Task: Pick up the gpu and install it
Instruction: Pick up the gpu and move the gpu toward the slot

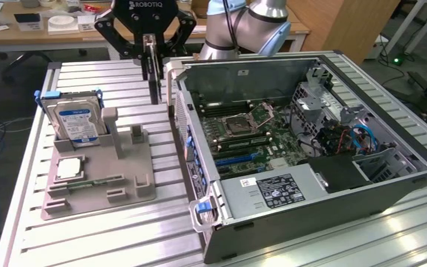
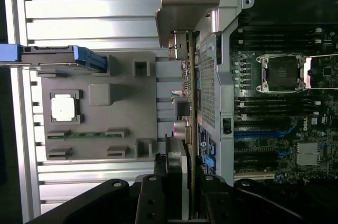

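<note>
The gpu (image 1: 155, 80) is in my grip: my fingers (image 1: 140, 53) are closed narrow on its upper edge, one on each flat face, and it hangs straight down from my gripper (image 1: 152, 54) as a thin dark card seen edge-on. It hangs just outside the computer case (image 1: 310, 194), close beside the case's side wall and above the slatted table (image 1: 109, 233), touching neither as far as I can tell. In the wrist view its pale metal bracket (image 2: 185, 12) is the end farthest from my fingers, level with the case's corner. So I judge the pick-up done: the card is lifted and carried. The install is not yet done, since the card is not over the open case and not in any slot of the motherboard (image 1: 254, 139), whose blue slots lie bare. On the far side of the card from the case sits the grey holder tray (image 1: 124, 189), with an empty upright post (image 1: 136, 135) where I guess a card would stand. The hard drive (image 1: 76, 123) stands in its cradle on that tray, well apart from the case, and the square processor chip (image 1: 69, 167) lies flat below it.
</note>
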